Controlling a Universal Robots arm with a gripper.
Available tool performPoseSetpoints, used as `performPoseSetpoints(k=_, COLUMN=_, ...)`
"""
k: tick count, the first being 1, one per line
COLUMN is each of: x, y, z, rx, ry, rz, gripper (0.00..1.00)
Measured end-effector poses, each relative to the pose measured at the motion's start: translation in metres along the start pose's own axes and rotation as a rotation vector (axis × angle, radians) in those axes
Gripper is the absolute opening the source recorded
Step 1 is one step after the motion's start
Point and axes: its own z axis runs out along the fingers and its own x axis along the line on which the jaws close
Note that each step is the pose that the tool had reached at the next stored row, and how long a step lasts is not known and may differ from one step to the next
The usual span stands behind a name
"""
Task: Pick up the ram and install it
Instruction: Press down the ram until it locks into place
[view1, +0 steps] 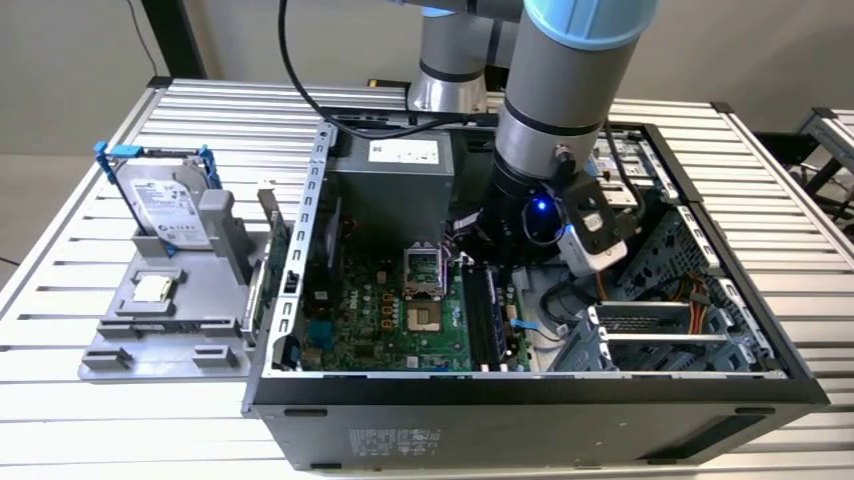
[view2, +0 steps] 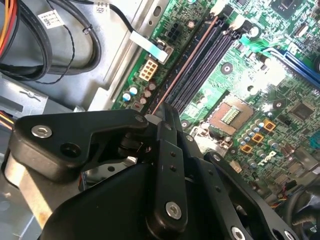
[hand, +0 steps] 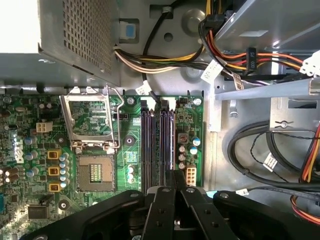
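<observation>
Ram, thin dark edge-on strip

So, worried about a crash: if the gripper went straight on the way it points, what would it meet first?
Probably the memory slots right below the gripper, where the ram already seems to stand along one slot; the gap is hard to judge.

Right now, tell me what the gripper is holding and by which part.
The gripper appears to hold the ram by one end of its top edge, with the stick standing edge-on along the memory slots.
</observation>
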Motion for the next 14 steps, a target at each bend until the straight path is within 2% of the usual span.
performPoseSetpoints(k=4, x=0.0, y=0.0, z=-0.0001, rx=-0.0009, ry=0.0001, rz=-0.044, gripper=0.0)
performPoseSetpoints(k=14, x=0.0, y=-0.0001, z=-0.0001, rx=-0.0046, ry=0.0, rz=-0.194, gripper=0.0)
